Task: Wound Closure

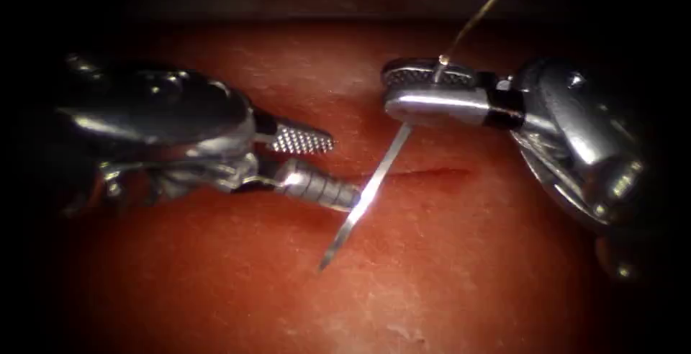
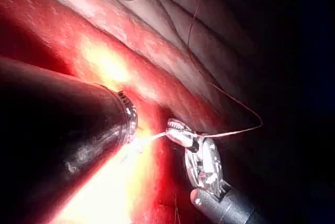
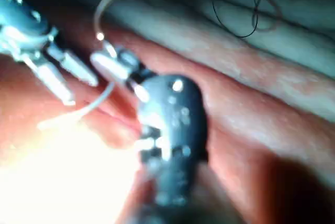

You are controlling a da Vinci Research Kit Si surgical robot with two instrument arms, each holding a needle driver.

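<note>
A: Needle (image 1: 367, 194) is in the right tool (image 1: 421, 89), clamped near its thread end. Jaws are together on it, with the thread (image 1: 484, 10) running up and away to the far right from the swage.

B: In the tissue (image 1: 446, 268) yet?

A: No. Looks free of it. The body slants down to the near left across the cut (image 1: 432, 173), and the tip hangs just above the surface on the near side. I see no entry point.

B: Left tool (image 1: 317, 163)?

A: Holds nothing. Jaws apart, one either side of the line of the cut, at its left end. The lower jaw sits just beside the needle's mid-body, maybe touching; can't tell.

B: Why grip that far back?

A: My guess: it leaves most of the curve and the point exposed. The open left jaws next to the body read as ready to take or steady it, but that's a judgement.

B: Anything from the wrist views?

A: The right wrist view agrees: right tool (image 3: 112, 62) shut on the needle (image 3: 78, 111), left tool (image 3: 63, 75) spread open beside it. The left wrist view shows the thread (image 2: 230, 103) slack, looping over the tissue (image 2: 172, 51).
</note>
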